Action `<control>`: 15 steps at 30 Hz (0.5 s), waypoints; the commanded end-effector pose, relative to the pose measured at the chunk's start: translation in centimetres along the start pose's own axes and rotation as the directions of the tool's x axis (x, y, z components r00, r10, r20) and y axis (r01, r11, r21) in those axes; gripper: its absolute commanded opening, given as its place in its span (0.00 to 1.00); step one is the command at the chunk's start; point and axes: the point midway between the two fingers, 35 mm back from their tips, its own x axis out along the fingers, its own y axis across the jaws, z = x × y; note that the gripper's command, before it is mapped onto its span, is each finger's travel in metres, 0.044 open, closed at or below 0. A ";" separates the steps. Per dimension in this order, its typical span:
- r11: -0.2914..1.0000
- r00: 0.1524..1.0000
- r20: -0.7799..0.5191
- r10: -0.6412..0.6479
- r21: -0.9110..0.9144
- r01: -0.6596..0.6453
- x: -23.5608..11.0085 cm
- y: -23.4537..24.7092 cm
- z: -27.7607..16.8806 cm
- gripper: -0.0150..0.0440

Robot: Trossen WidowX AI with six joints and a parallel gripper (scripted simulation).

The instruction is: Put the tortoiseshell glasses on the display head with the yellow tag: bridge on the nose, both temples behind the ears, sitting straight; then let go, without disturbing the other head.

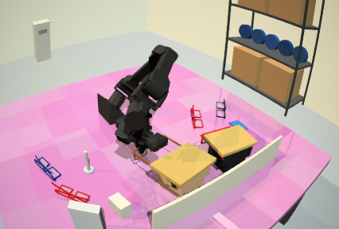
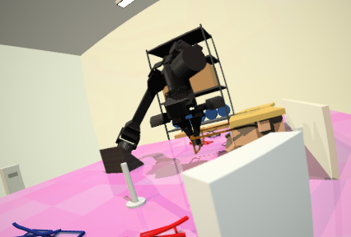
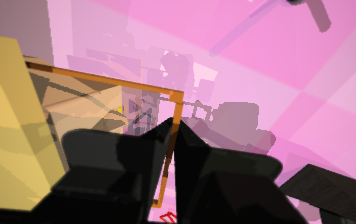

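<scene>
My gripper (image 1: 141, 150) (image 2: 196, 141) (image 3: 174, 121) is shut on the tortoiseshell glasses (image 1: 173, 141) (image 2: 208, 132) (image 3: 100, 80), pinching the front frame near one corner. The glasses hang low over the pink floor, temples pointing at the tan display head (image 1: 183, 161) (image 2: 254, 129) (image 3: 15, 125). One temple reaches the near edge of that head's flat yellow top. A small yellow tag (image 3: 119, 110) shows on this head in the wrist view. The other head (image 1: 229, 141), dark with a yellow top, stands just behind and wears red glasses (image 1: 204, 136).
A curved white wall (image 1: 225, 179) (image 2: 311, 123) stands in front of both heads. Red glasses (image 1: 196, 117), black glasses (image 1: 220, 109) and a blue tile (image 1: 238, 124) lie beyond. Blue glasses (image 1: 47, 167), red glasses (image 1: 72, 194), a white post (image 1: 87, 163) (image 2: 130, 185) and white blocks (image 1: 119, 204) (image 2: 254, 193) are at the front left.
</scene>
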 end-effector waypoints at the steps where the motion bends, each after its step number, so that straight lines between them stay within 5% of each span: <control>1: 1.000 1.000 -0.006 0.003 0.006 -0.003 0.1 0.6 0.0 0.25; 15: 1.000 1.000 -0.006 0.004 0.005 -0.004 0.1 2.7 0.0 0.25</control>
